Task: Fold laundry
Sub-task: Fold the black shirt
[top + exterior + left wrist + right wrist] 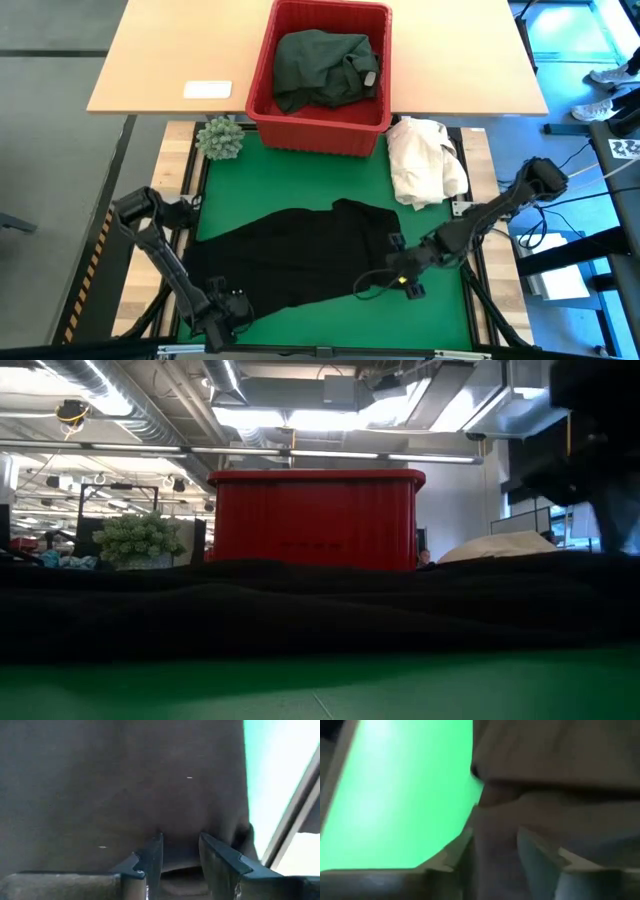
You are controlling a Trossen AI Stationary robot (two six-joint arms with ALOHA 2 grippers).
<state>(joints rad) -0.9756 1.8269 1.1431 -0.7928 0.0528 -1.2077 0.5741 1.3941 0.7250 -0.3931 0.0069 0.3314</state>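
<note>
A black garment (290, 255) of the laundry lies spread flat on the green mat (300, 175), crumpled along its right side. My left gripper (225, 312) points down over the garment's near left corner (125, 780), open, its fingers (155, 851) close above the cloth. My right gripper (385, 278) slants down at the garment's right edge, open, with a raised ridge of black cloth (495, 820) between its fingers. A dark green garment (325, 62) lies bunched in the red basket (262, 95). My right gripper comes slanting down from the table's right, with one finger on either side of a ridge at the black garment's right edge (492, 802). Whether the fingers touch the cloth I cannot tell. The garment lies on the mat.
The red basket stands at the mat's far edge. A cream-white cloth heap (425, 160) lies at the far right and a small green plant (220, 138) at the far left. Bare mat shows beyond the black garment (320, 610) and near the front edge (400, 680).
</note>
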